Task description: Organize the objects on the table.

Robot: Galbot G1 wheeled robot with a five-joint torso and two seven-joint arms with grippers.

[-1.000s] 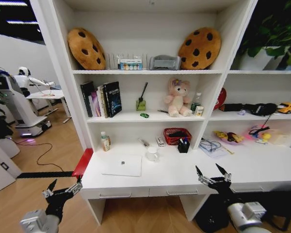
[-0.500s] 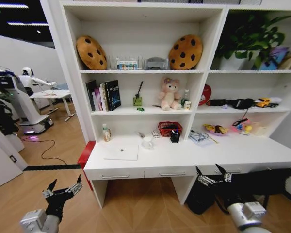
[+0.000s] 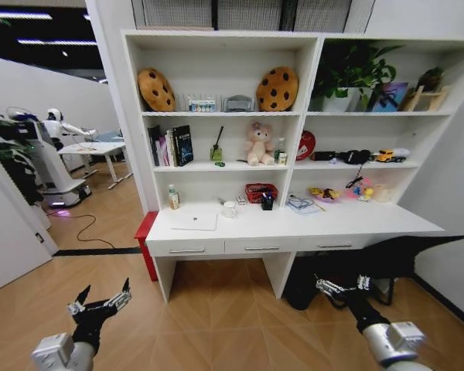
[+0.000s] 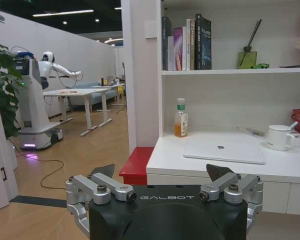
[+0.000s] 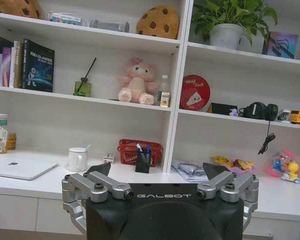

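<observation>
I stand in a robotics lab dressed as a home study. Before me a white shelf wall (image 3: pixel 224 100) holds books (image 3: pixel 172 145), a plush bear (image 3: pixel 257 144) and cookie-shaped cushions (image 3: pixel 277 88) above a long white desk (image 3: pixel 294 229) carrying a laptop (image 3: pixel 194 221). Off to my left, another wheeled robot (image 3: pixel 50 158) stands by small white tables (image 3: pixel 94 148), cables trailing over wood flooring.

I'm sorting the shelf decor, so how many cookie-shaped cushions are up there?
2: the left cookie cushion and the right cookie cushion sit at opposite ends of the top shelf. None seems hidden.
</observation>
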